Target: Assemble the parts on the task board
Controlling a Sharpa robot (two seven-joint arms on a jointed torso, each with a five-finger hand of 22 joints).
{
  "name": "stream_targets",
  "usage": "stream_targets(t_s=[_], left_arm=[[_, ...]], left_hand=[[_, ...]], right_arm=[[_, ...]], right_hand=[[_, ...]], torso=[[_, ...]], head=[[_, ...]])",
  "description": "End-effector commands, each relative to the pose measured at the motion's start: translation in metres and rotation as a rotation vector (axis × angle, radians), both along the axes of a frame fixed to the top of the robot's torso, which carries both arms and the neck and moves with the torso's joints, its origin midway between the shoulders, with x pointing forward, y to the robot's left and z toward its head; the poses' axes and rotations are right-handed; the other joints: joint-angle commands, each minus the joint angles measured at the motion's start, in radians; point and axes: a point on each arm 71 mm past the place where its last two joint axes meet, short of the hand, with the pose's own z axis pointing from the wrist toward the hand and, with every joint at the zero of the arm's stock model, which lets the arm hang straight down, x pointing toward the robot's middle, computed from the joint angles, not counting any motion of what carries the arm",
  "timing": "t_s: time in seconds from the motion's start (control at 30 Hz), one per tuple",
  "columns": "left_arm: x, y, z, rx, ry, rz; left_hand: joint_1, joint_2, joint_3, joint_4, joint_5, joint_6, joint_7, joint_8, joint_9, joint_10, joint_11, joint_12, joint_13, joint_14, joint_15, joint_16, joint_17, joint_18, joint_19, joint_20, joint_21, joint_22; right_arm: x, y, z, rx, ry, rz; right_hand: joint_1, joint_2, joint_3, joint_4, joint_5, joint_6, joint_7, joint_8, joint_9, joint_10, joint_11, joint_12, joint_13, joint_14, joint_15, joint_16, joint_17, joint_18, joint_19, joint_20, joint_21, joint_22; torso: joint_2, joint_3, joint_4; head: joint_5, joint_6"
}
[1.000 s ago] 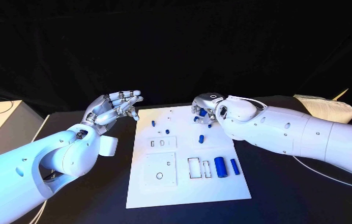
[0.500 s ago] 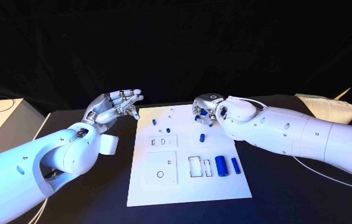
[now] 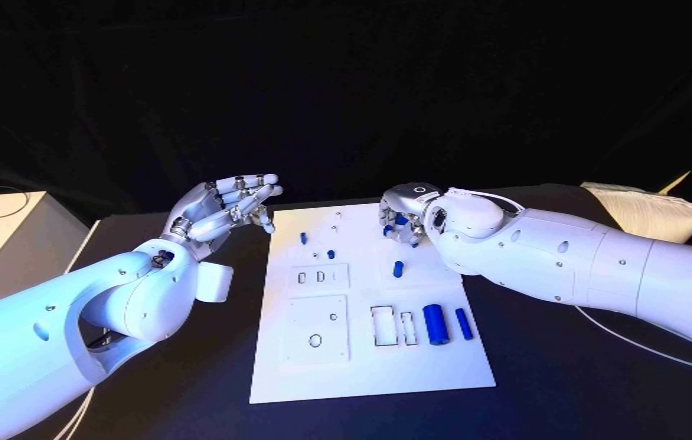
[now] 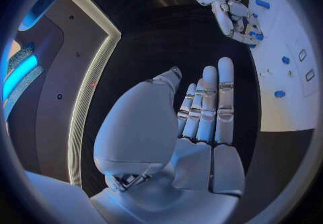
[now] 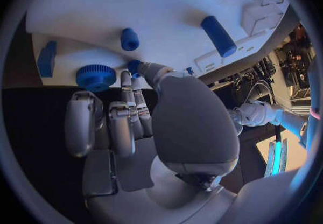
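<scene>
The right hand [image 3: 408,212], fingers curled down onto a small blue part [image 5: 134,66] they mostly hide, grip uncertain, sits over the white board's [image 3: 433,365] far edge, while the left hand [image 3: 228,208] hovers spread beside it.

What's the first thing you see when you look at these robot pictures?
Two big white arms reach in from either side of a white rectangular task board lying on the black table. The silver right hand sits over the board's far edge among small blue parts, by a blue toothed wheel. The silver left hand hangs open and empty beside the board.
</scene>
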Motion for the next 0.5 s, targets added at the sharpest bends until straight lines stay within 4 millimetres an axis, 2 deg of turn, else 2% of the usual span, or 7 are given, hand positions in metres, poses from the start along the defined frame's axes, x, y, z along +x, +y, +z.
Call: stream_targets(t_s=[0.03,0.17,0.5], left_arm=[[-0.0007,-0.0012,0.0013,-0.003,-0.008,-0.009],[-0.0006,-0.0009,0.0012,-0.002,-0.007,-0.008],[-0.0004,0.0002,0.0010,0.000,-0.006,-0.005]], left_hand=[[-0.005,-0.004,0.006,0.000,0.004,0.006,0.018,0.005,0.001,-0.006,0.000,0.003,0.001,-0.007,0.000,0.007,0.001,0.005,-0.007,0.001,0.007,0.001],[-0.005,-0.004,0.006,0.000,0.004,0.006,0.018,0.005,0.001,-0.006,0.000,0.003,0.001,-0.007,0.000,0.007,0.001,0.005,-0.007,0.001,0.007,0.001],[-0.004,-0.003,0.008,0.000,0.004,0.007,0.018,0.006,0.001,-0.006,0.000,0.004,0.001,-0.007,0.000,0.007,0.001,0.005,-0.009,0.001,0.009,0.002]], right_arm=[[-0.0004,0.0008,0.0006,0.000,-0.014,0.009],[-0.0010,0.0012,0.0023,0.022,-0.032,0.012],[-0.0018,0.0004,0.0075,0.067,-0.091,-0.009]], right_hand=[[-0.012,0.009,0.020,-0.008,0.005,0.013,-0.003,0.010,0.007,0.018,-0.003,-0.008,-0.008,0.097,-0.005,-0.005,0.237,0.007,0.004,-0.005,-0.003,0.002],[-0.024,0.023,0.043,-0.019,0.022,0.035,-0.011,0.024,0.022,0.048,-0.011,-0.010,-0.016,0.097,-0.011,-0.005,0.236,0.007,0.005,-0.011,-0.003,0.004],[-0.032,0.037,0.069,-0.051,0.031,0.054,-0.018,0.043,0.047,0.084,-0.021,-0.017,-0.026,0.098,-0.020,-0.004,0.240,0.006,0.007,-0.019,-0.001,0.010]], torso=[[0.000,-0.0004,0.0004],[-0.001,-0.0003,0.0003],[0.000,-0.0017,0.0004]], head=[[-0.001,-0.001],[-0.001,-0.002],[-0.001,0.001]])
